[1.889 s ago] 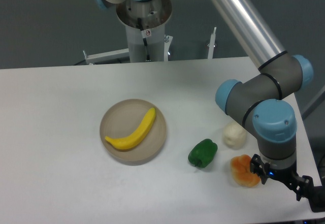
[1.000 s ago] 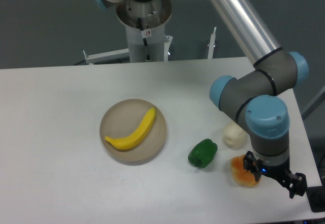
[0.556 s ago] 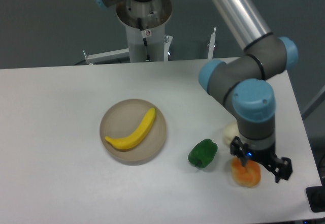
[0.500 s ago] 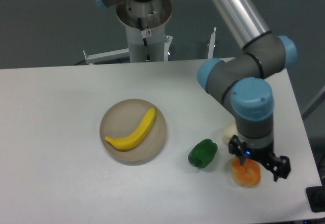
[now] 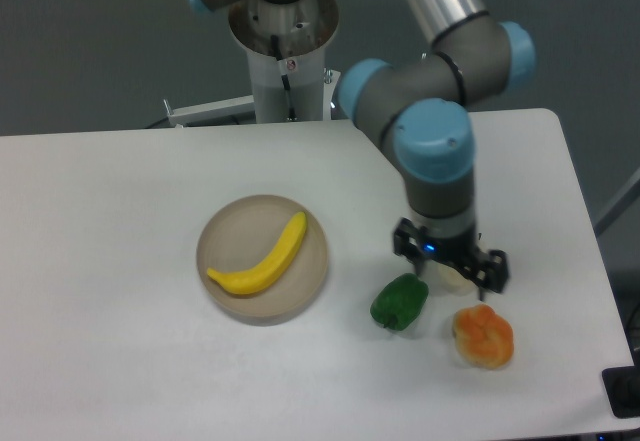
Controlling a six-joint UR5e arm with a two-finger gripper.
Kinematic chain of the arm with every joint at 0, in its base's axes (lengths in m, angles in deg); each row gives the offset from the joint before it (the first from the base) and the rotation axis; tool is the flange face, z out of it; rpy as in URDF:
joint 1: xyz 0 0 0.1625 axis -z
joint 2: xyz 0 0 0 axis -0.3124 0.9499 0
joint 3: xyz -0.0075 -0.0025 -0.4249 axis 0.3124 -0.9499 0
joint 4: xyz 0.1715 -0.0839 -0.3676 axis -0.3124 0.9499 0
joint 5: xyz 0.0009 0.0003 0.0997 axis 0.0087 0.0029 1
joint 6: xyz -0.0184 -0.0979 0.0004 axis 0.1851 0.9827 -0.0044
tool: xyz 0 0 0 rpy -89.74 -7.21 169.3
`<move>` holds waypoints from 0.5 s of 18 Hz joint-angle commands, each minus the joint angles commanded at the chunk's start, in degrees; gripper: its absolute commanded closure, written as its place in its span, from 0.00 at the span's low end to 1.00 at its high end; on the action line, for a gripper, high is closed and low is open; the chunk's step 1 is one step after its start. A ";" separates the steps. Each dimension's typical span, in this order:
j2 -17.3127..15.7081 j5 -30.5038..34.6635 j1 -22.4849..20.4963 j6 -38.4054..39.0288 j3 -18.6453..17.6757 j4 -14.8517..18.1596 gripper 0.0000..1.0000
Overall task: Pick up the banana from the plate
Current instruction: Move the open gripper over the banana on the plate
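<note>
banana (image 5: 262, 260) on plate (image 5: 222, 229) | gripper (image 5: 449, 266) well right, apart | fingers' state unclear

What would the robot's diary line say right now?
gripper: above pale vegetable, empty | banana: on plate, untouched | phase: approaching

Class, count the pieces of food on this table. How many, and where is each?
4: the banana on the plate; a green pepper, an orange-brown bread roll and a pale item, half hidden under the gripper, right of it.
</note>
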 joint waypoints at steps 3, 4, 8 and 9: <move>-0.45 -1.75 2.99 3.78 -1.93 2.21 0.00; -0.97 -3.76 3.35 4.84 -3.07 2.21 0.00; -2.20 -7.99 3.88 4.94 -6.76 1.95 0.00; -2.55 -8.35 3.88 4.85 -7.82 1.60 0.00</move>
